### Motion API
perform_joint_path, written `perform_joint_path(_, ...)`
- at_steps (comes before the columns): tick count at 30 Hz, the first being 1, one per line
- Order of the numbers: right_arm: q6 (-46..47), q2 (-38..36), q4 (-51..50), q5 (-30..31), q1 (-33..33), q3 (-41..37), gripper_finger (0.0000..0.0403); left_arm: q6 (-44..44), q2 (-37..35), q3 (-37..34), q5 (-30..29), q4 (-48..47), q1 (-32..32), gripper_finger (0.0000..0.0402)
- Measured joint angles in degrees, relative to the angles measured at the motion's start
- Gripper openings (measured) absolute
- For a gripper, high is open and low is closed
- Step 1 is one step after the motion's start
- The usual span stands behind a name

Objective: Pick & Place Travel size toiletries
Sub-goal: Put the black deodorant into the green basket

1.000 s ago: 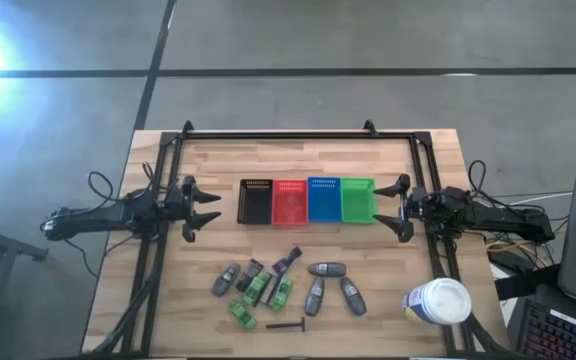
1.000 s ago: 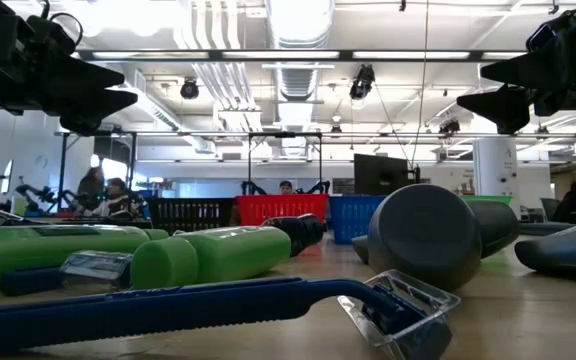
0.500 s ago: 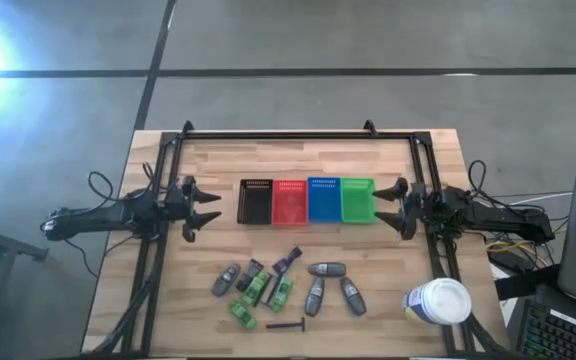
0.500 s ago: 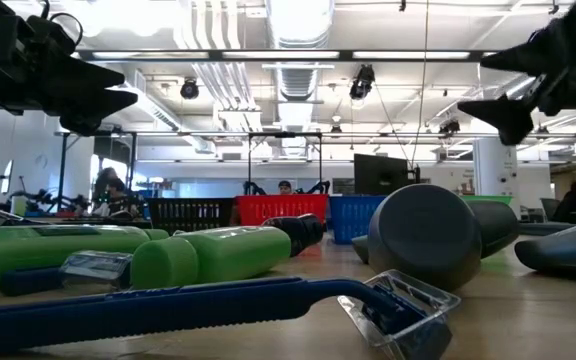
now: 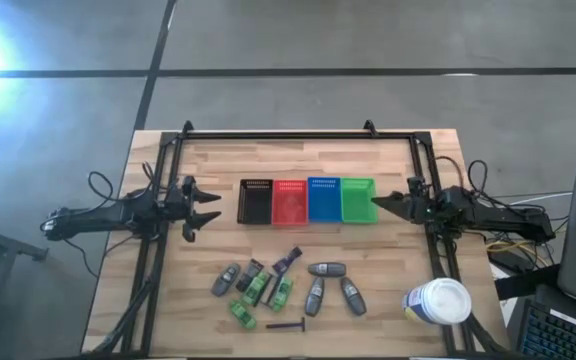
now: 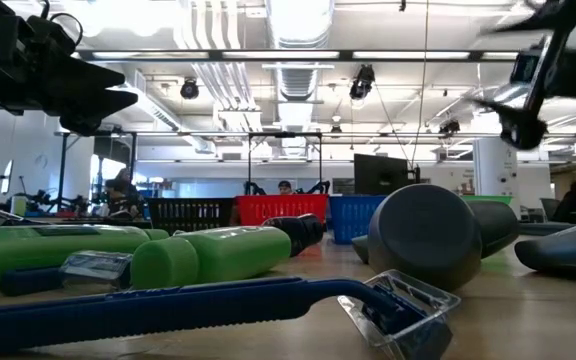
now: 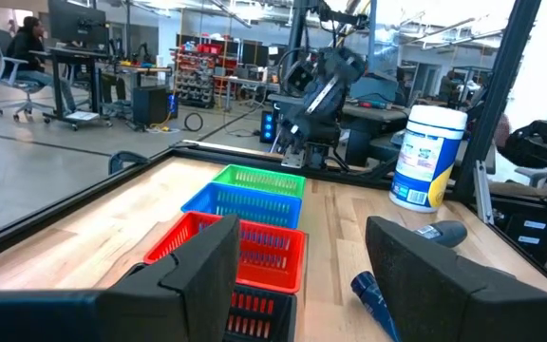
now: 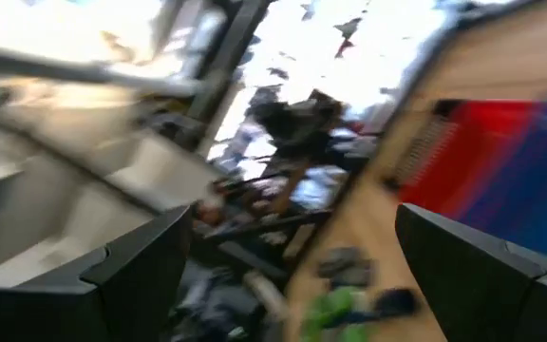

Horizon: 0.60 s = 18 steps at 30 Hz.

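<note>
Both arms dark, slim, w/ loose black cables; left claw point(image 5: 205, 208) w/ chunky matte-black tapered fingers point(image 7: 424, 277).

- Right wrist view heavily smeared; the baskets point(image 8: 501, 180) are reduced to red and blue streaks.
- Right pincer point(image 6: 528, 75) is blurred in the low view.
- Razor point(image 6: 168, 310) handle is cut off at the frame edge.
- Toiletries point(image 5: 283, 290) too small for labels to be read.

The right tool point(image 8: 297, 275) had its two dark fingers point(image 8: 131, 271) spread wide apart, nothing between them. Beyond them, heavily blurred and tilted, lay the wooden surface point(image 8: 387, 204), a red basket point(image 8: 478, 157) beside a blue basket point(image 8: 539, 195), and green toiletries point(image 8: 335, 309).
</note>
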Motion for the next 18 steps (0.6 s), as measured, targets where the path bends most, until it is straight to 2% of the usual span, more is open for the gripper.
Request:
perform_joint_path(5, -3.03, -0.07, 8.39, -4.17, 1.64, 0.00, 0.0364, 0.00, 0.00, -0.07, -0.02, 0.70, 0.00, 0.0234)
perform_joint_path(18, -3.83, -0.01, 9.40, -4.17, 5.39, 0.00, 0.0364, 0.00, 0.00, -0.07, 0.00, 0.83, -0.01, 0.0234)
